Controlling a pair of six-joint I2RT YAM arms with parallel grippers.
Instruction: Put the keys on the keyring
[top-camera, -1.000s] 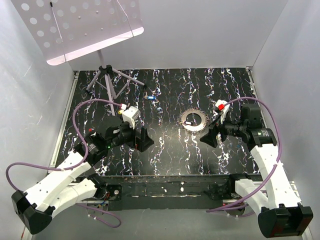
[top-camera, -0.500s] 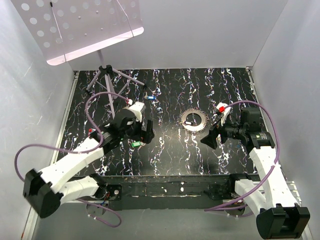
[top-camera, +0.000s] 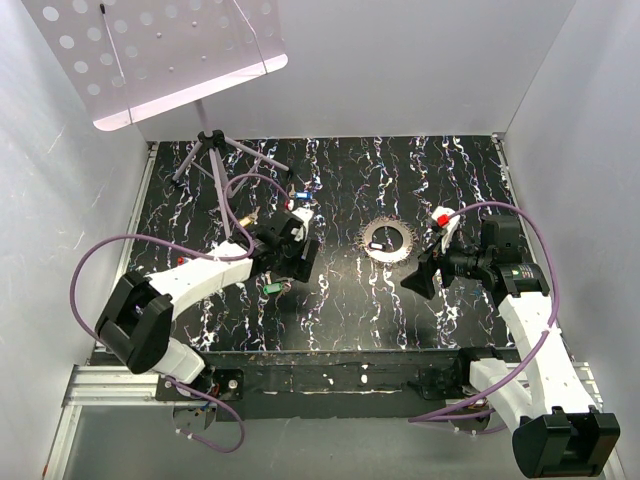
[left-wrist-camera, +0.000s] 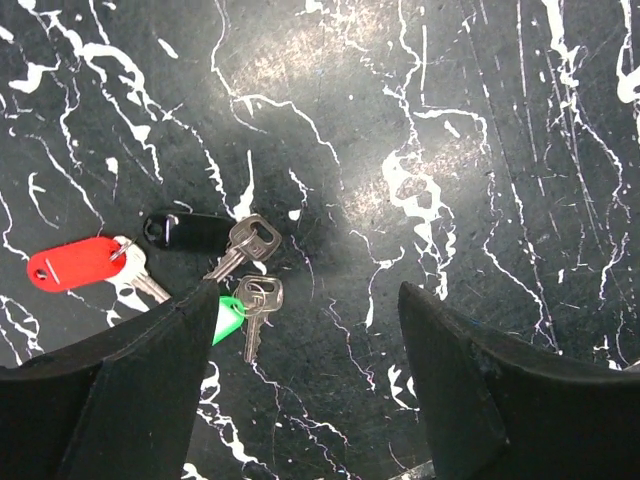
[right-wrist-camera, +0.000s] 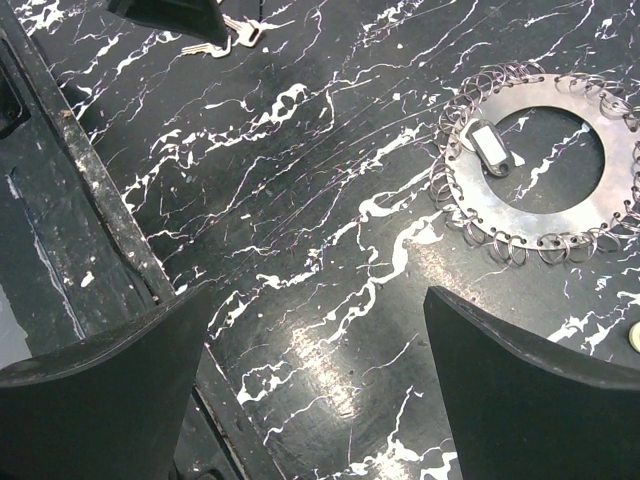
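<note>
Three keys lie together in the left wrist view: one with a red head (left-wrist-camera: 72, 263), one with a black head (left-wrist-camera: 190, 232) and one with a green head (left-wrist-camera: 228, 318). My left gripper (left-wrist-camera: 308, 330) is open and empty, just right of them; its left finger partly hides the green head. From above, the green key (top-camera: 270, 285) lies near the left gripper (top-camera: 298, 258). A blue key (top-camera: 303, 195) lies farther back. The toothed keyring (top-camera: 388, 240) lies flat mid-table, holding a grey tag (right-wrist-camera: 490, 148). My right gripper (right-wrist-camera: 318, 320) is open and empty, short of the keyring (right-wrist-camera: 545, 170).
A tripod stand (top-camera: 215, 160) with a perforated white board stands at the back left. A key with a yellow tag lies beside the left arm. A small red object (top-camera: 441, 215) shows by the right wrist. The table's front edge (right-wrist-camera: 110, 220) is close to the right gripper.
My left arm has swung away from the near left and lowered its gripper toward the table, uncovering the green key. My right gripper has shifted slightly. The keyring has not moved.
</note>
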